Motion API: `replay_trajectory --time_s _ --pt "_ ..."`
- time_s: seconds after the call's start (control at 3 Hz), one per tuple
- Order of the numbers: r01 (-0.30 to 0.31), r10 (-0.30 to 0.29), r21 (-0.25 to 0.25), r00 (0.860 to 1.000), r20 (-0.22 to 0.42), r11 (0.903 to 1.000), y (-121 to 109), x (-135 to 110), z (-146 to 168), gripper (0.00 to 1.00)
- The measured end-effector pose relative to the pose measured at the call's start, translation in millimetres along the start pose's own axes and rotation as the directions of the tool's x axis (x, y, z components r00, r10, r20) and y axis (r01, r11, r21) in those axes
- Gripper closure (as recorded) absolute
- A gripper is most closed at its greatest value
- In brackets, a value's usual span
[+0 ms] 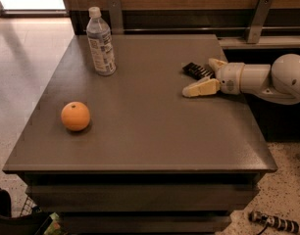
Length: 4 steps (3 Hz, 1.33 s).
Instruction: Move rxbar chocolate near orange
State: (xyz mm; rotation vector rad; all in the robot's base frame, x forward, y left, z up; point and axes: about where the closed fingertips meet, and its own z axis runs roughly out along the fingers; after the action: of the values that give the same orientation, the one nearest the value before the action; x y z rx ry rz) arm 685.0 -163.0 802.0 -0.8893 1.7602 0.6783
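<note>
Rxbar chocolate [195, 70] on table [150, 131] beside splayed pincer [199, 78], orange [75, 116] well apart.

The grey desk [140, 136] carries the orange [75, 116] at front left, a water bottle [101, 43] standing at the back, and the rxbar chocolate [195, 70] at right, beside the spread-open end effector [199, 77].

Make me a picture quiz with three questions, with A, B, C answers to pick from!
1. Where is the orange?
A on the floor
B front left of the table
C on a shelf

2. What colour is the bar?
A black
B red
C green

3. The pincer, at the table's right edge by the bar, is:
A shut on the bar
B shut on the orange
C open

Answers: 1 B, it sits alone on the tabletop's front left. 2 A, the wrapper is black. 3 C, its fingers are spread wide apart.
</note>
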Motion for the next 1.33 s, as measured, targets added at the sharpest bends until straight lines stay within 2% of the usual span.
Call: replay_trajectory --time_s 0.33,1.0,1.33 --pt "-0.003 0.003 0.000 1.000 0.001 1.0000 0.3 -1.5 -0.5 0.16" --pt "-0.003 0.003 0.000 1.000 0.001 1.0000 0.7 -9.6 -3.2 0.77" --pt "-0.003 0.003 0.000 1.000 0.001 1.0000 0.8 -10.9 -3.6 1.00"
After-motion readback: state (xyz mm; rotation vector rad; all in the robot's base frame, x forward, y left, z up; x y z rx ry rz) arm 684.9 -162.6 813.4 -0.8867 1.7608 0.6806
